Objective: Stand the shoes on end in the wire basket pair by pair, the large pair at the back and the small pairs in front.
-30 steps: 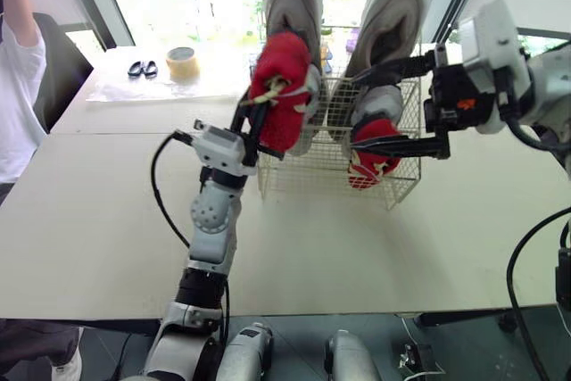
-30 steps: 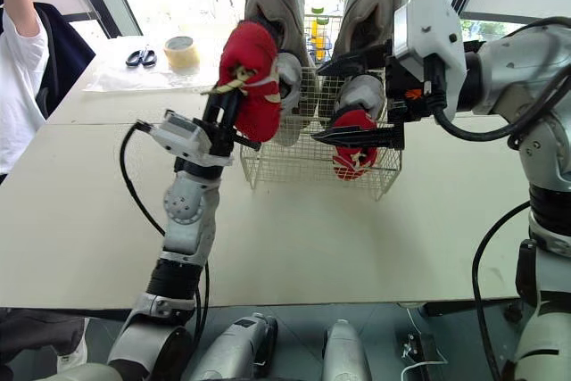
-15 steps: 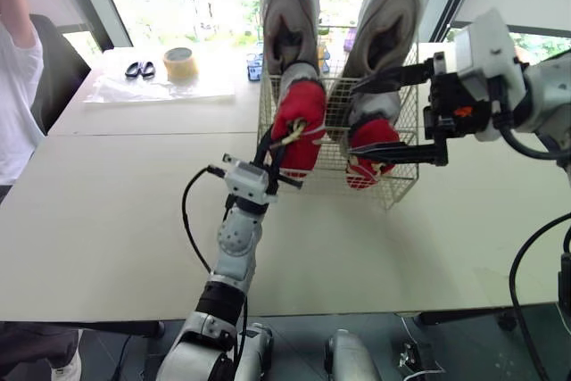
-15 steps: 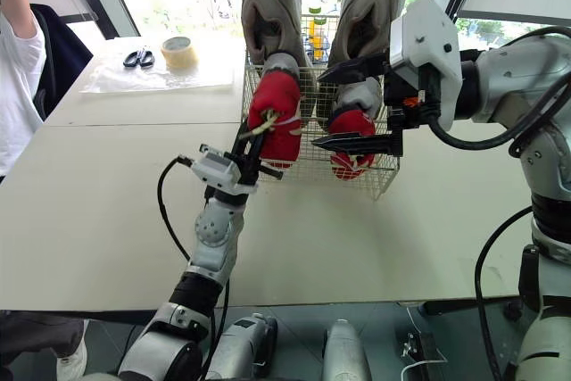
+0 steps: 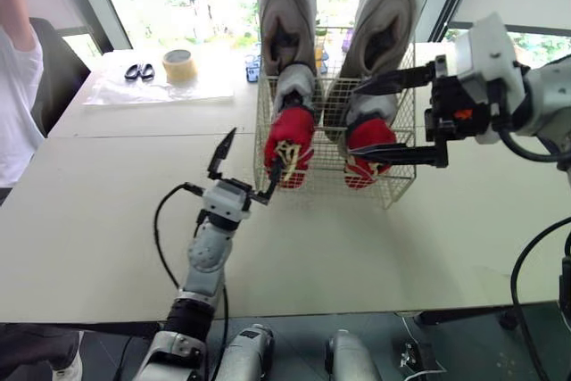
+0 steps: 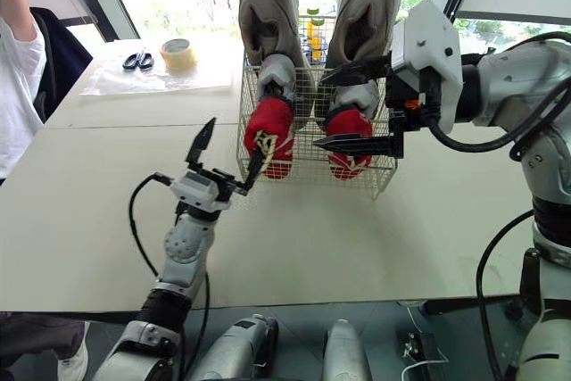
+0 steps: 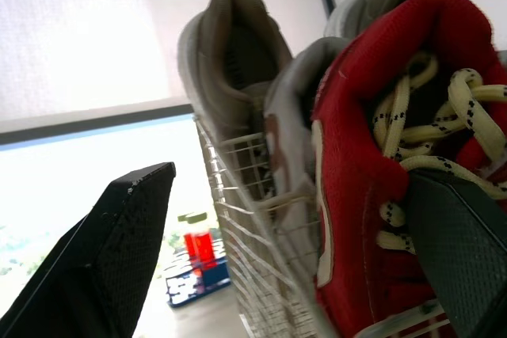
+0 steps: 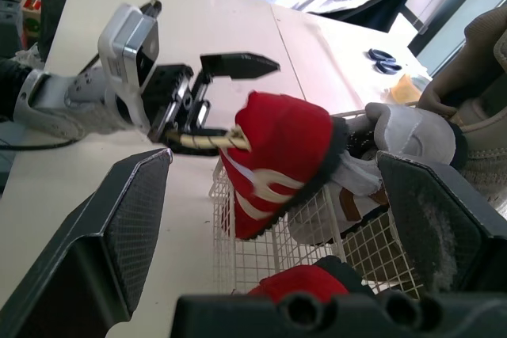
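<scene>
While red shoes point(image 5: 290, 136) stand on end at wire basket point(image 5: 393, 186) front, left gripper point(image 5: 251, 156) is open adj. to it; right gripper point(image 5: 355, 122) open, hovering over the right-hand shoes.

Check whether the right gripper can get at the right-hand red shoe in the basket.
Probably yes: the right gripper is open at the wire basket, one finger over the red shoe and one over the grey shoe behind it, nothing between. The basket's wires may hinder a grip.
</scene>
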Motion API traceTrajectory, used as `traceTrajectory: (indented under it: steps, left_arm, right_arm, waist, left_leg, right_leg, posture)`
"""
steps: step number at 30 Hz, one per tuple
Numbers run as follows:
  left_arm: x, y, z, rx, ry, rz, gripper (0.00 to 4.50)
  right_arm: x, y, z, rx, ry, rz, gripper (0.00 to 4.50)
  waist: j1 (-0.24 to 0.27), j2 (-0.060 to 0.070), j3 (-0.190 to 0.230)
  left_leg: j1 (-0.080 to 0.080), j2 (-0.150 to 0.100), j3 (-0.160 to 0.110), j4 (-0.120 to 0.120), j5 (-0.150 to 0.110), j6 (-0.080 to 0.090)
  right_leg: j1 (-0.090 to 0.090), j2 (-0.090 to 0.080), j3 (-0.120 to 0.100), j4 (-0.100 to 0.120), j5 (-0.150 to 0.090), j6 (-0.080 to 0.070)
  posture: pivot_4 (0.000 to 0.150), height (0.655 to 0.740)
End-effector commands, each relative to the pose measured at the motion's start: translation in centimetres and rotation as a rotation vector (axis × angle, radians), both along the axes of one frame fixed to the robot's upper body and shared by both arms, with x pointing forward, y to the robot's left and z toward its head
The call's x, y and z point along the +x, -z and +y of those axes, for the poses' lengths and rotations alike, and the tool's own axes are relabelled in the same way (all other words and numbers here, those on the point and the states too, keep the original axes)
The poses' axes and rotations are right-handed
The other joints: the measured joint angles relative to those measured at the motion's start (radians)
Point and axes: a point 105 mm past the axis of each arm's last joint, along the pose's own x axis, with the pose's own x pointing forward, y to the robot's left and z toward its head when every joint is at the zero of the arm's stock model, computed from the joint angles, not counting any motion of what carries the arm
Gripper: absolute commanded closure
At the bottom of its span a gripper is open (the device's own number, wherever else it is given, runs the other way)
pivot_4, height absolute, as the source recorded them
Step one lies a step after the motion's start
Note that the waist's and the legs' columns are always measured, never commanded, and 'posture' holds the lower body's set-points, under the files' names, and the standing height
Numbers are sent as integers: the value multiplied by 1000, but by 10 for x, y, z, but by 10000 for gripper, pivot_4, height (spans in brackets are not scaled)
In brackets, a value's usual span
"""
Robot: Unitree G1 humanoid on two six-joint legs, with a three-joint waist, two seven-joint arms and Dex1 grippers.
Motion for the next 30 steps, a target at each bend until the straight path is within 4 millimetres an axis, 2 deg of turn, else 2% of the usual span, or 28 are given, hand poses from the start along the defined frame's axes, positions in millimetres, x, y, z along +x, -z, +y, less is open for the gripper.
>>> traceTrajectory:
  steps: [1,5,11,12,14,17,20,26,30]
  left_arm:
    - [-11,-18,16,18,-6,-61,136]
    - [-26,-18,38,185,93,108,136]
    - [-40,-12,70,282,258,593,136]
    - [-45,-12,75,322,293,671,136]
    - [-41,-13,93,447,259,816,136]
    - [-35,-59,98,330,367,745,136]
    - [-37,-86,96,304,470,701,136]
    - [-34,-105,95,359,520,715,136]
    - [-40,-101,96,431,584,758,136]
  right_arm:
    - [-6,-11,-3,8,6,-64,0]
    - [-5,-7,-6,16,17,-59,0]
    - [-2,-3,-20,20,84,-49,0]
    - [-2,-2,-24,25,104,-45,0]
    - [-1,-3,-35,38,158,-42,0]
    - [-2,-5,-51,56,233,-36,0]
    - [-4,-2,-63,52,287,-25,0]
    - [-10,9,-84,15,373,17,0]
    - [-12,16,-100,-20,420,47,0]
  waist:
    - [1,0,0]
    - [-7,1,0]
    - [0,3,0]
    - [0,3,0]
    - [2,3,0]
    - [4,6,1]
    - [-4,6,0]
    - [-25,7,0]
    - [-29,8,0]
  left_leg:
    - [0,0,0,0,0,0]
    - [0,1,0,-1,0,0]
    - [3,0,0,-4,-3,5]
    - [3,0,0,-4,-3,5]
    - [3,0,-1,-4,-3,5]
    - [3,0,-1,-4,-3,5]
    - [3,0,-1,-4,-3,5]
    - [4,1,1,-11,0,1]
    - [4,1,1,-12,0,1]
  right_leg:
    - [0,0,0,0,0,0]
    - [0,0,0,0,0,0]
    - [-3,0,1,-1,0,0]
    - [-3,0,1,-1,0,0]
    - [-3,1,1,-1,0,0]
    - [-3,1,0,0,0,0]
    - [-3,1,0,-1,0,0]
    - [-1,0,2,-1,0,0]
    - [-2,0,2,-1,0,-1]
  posture:
    - [1500,7400]
    - [1500,7400]
    - [1500,7400]
    - [1500,7400]
    - [1500,7400]
    - [1500,7400]
    - [1500,7400]
    - [1500,7400]
    - [1500,7400]
